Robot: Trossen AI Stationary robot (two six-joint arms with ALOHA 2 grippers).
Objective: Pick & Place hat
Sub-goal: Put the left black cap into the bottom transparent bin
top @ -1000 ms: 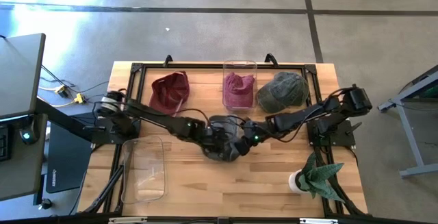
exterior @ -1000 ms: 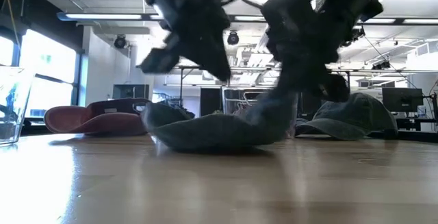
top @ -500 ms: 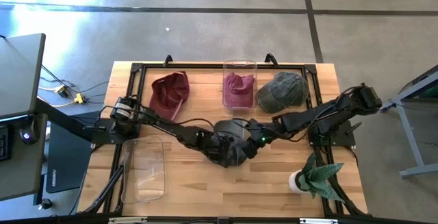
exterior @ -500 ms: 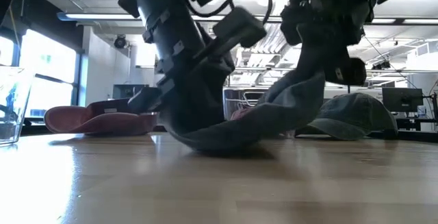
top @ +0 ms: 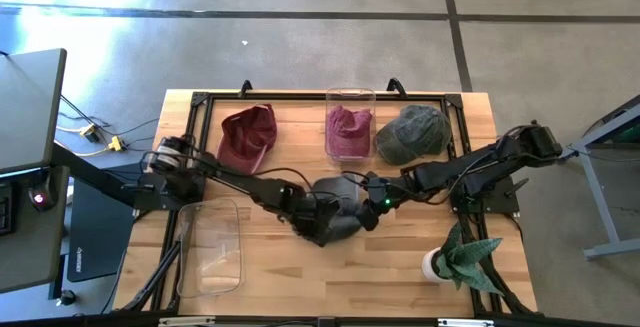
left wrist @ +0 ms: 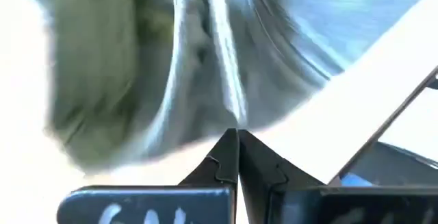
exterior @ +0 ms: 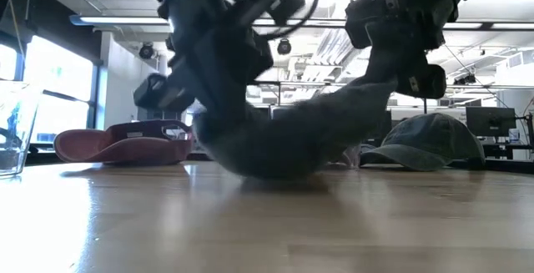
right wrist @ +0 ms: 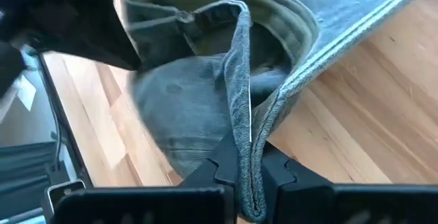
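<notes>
A grey-blue denim hat [top: 338, 210] sits at the table's middle, held by my right gripper. In the low view the hat [exterior: 292, 139] is bunched and tipped up, its lowest part [exterior: 267, 171] on the wood. My left gripper [top: 318, 225] is shut, empty, at the hat's near-left side. My right gripper [top: 368, 203] is shut on its right side. The left wrist view is filled by the hat's blurred cloth [left wrist: 205, 59]. The right wrist view shows the hat's open underside [right wrist: 185, 107]. My left gripper's two fingers are shut on nothing, with the hat's cloth just beyond their tips; blur hides which part of the hat this is. My right gripper [right wrist: 248, 166] pinches the hat's rim [right wrist: 243, 114] between its two fingers, the edge band running upright through them. It comes in from the table's right, slanting down. That side of the hat is raised off the table [exterior: 367, 98].
A red hat [top: 247, 133] lies far left, a maroon hat in a clear container [top: 348, 130] stands far centre, and a green hat [top: 412, 132] lies far right. A clear bin [top: 210, 249] sits near left, a potted plant [top: 462, 257] near right.
The hat's right side was already held up by my right gripper a second ago; it has been lifted a little higher and the hat has bunched up and tipped, its underside still on the wood. My left gripper has turned and shifted slightly toward the near-left while shut and empty by the hat.
</notes>
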